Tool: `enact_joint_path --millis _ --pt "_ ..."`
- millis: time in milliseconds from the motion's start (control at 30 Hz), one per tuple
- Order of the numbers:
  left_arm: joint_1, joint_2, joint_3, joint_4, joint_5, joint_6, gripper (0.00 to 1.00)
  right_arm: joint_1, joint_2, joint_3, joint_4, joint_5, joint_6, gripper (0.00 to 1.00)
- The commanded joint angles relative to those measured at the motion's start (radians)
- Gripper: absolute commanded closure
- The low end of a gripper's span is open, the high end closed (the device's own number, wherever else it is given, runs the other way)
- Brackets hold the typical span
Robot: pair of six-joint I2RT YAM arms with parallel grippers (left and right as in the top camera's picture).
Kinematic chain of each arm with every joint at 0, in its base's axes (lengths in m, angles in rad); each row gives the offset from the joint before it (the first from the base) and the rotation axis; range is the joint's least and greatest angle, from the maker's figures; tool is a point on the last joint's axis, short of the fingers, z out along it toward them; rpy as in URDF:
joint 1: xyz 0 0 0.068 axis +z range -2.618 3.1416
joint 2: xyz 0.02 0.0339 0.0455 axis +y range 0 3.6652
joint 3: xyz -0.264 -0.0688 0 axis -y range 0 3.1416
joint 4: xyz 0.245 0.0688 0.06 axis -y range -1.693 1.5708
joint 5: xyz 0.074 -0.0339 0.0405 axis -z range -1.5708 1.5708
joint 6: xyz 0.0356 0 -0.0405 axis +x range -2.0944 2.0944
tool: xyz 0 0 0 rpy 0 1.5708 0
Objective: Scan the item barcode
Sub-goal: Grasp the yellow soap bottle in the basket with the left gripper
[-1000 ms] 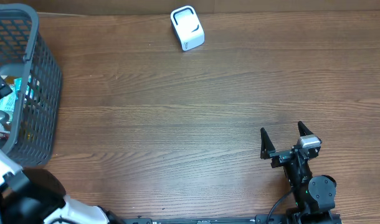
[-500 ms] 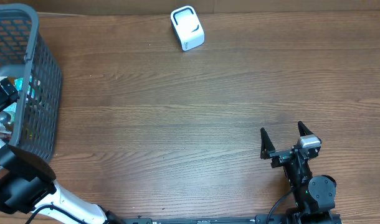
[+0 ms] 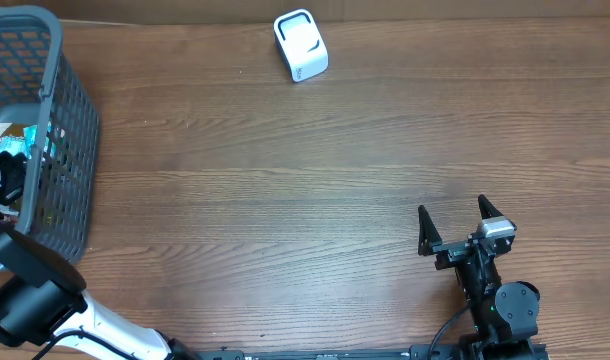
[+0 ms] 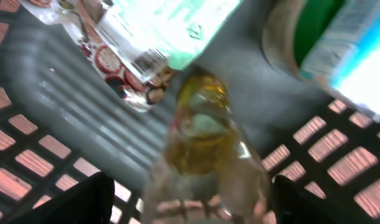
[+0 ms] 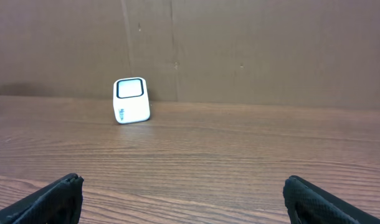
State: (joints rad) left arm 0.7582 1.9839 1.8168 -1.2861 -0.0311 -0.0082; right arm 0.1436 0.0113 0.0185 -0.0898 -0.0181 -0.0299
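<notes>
A clear bottle of yellow liquid [image 4: 205,143] lies in the grey basket [image 3: 70,130] at the table's left edge. My left gripper [image 4: 193,199] reaches down into that basket [image 4: 65,112], its jaws open with one dark finger [image 4: 78,202] on each side of the bottle's blurred near end. The overhead view shows only part of this gripper [image 3: 0,178] behind the mesh. The white barcode scanner [image 3: 301,45] stands at the table's far edge, also in the right wrist view [image 5: 131,101]. My right gripper [image 3: 455,222] rests open near the front right, nothing between its fingers [image 5: 59,196].
Other goods crowd the basket: a green-and-white packet with a barcode [image 4: 171,31] above the bottle and a can with a green and blue label [image 4: 339,43] at upper right. A brown wall [image 5: 240,43] rises behind the scanner.
My left arm has shifted toward the near side of the basket and sunk lower among the goods. The right arm and the scanner have not moved.
</notes>
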Motion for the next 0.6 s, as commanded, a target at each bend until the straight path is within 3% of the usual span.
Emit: enact_joint_path --millis 0,100,233,567 --pt "0.012 0.006 -0.016 0.016 0.025 0.008 0.18 -0.005 -0.008 -0.011 0.006 0.009 -0.005 0.00" --pt "0.012 0.006 -0.016 0.031 0.025 0.008 0.20 -0.005 -0.008 -0.011 0.006 0.009 -0.005 0.00" --pt "0.012 0.006 -0.017 0.034 0.032 0.008 0.30 -0.005 -0.008 -0.011 0.006 0.009 -0.005 0.00" --pt "0.012 0.006 -0.054 0.051 0.032 0.008 0.28 -0.005 -0.008 -0.011 0.006 0.009 -0.005 0.00"
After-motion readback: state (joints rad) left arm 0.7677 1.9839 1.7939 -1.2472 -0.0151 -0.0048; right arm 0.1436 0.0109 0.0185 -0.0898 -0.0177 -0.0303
